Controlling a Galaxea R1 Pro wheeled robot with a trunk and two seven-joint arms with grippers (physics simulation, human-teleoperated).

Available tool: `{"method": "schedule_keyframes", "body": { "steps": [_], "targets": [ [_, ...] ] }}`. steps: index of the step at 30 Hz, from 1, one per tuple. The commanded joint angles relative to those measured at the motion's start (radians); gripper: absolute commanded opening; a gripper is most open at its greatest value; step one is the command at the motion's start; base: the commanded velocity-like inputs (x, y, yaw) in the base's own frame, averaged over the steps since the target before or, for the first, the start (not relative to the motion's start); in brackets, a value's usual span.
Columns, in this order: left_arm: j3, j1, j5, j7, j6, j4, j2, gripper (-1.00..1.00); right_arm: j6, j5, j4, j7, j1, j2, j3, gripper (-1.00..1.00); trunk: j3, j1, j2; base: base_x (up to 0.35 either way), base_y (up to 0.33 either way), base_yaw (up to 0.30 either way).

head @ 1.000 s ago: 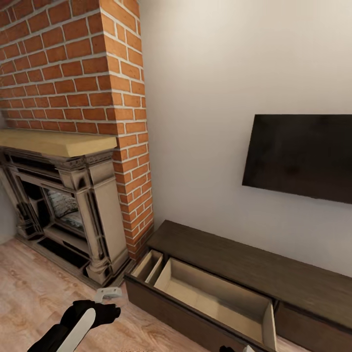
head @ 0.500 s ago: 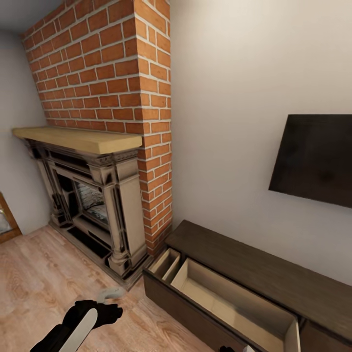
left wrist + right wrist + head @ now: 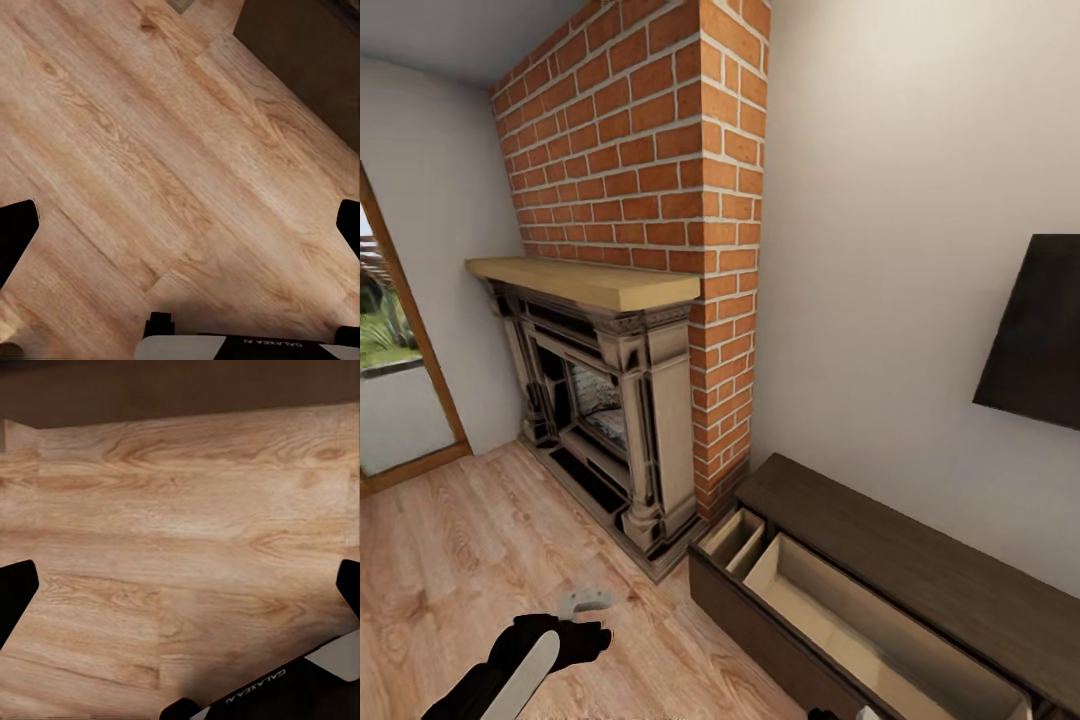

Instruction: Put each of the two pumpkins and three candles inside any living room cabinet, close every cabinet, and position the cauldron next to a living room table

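Note:
The long low dark-brown cabinet [image 3: 920,565] stands against the white wall at the lower right. Its wide drawer [image 3: 840,625] is pulled out, showing a bare pale beige inside, and a narrow drawer [image 3: 735,540] beside it is also out. My left arm [image 3: 520,660] hangs low over the wood floor left of the cabinet. My left gripper [image 3: 180,225] is open above bare floorboards, with the cabinet's dark corner [image 3: 300,45] close by. The right gripper [image 3: 180,585] is open over floor too, facing the cabinet's dark front [image 3: 180,382]. The pumpkins, candles, cauldron and table are out of view.
A cream ornate fireplace [image 3: 610,400] with a pale wooden mantel [image 3: 590,282] stands against a red brick chimney [image 3: 650,160], just left of the cabinet. A glass door [image 3: 390,380] opens at the far left. A black TV [image 3: 1040,340] hangs above the cabinet. Wood floor [image 3: 470,540] lies ahead.
The head view has swung left: fireplace, chimney, cabinet and TV slid right in the picture, and the glass door came into sight. Both arms keep their pose.

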Motion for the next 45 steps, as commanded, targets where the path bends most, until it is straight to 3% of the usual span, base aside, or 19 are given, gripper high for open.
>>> {"method": "schedule_keyframes", "body": {
  "steps": [1,24,37,45],
  "targets": [
    [-0.003,-0.001,0.01,0.01,0.001,-0.001,0.001,1.0,0.004,-0.006,-0.003,-0.009,0.0,0.0,0.015,1.0,-0.002,0.0,-0.001,0.0,0.0,0.292],
    [-0.004,-0.001,0.01,0.008,0.001,-0.001,0.0,1.0,0.003,-0.007,-0.002,-0.01,0.0,0.0,0.025,1.0,-0.002,0.0,-0.001,-0.034,0.0,0.291],
    [-0.025,-0.001,0.011,0.009,0.001,-0.001,-0.001,1.0,0.003,-0.007,-0.003,-0.009,0.0,0.0,0.025,1.0,-0.002,0.0,-0.001,-0.007,0.003,0.291],
    [-0.025,-0.001,0.011,0.008,0.002,-0.001,-0.001,1.0,0.003,-0.007,-0.003,-0.009,0.0,0.0,0.025,1.0,-0.002,0.0,-0.001,0.0,0.211,0.291]
  ]
}}
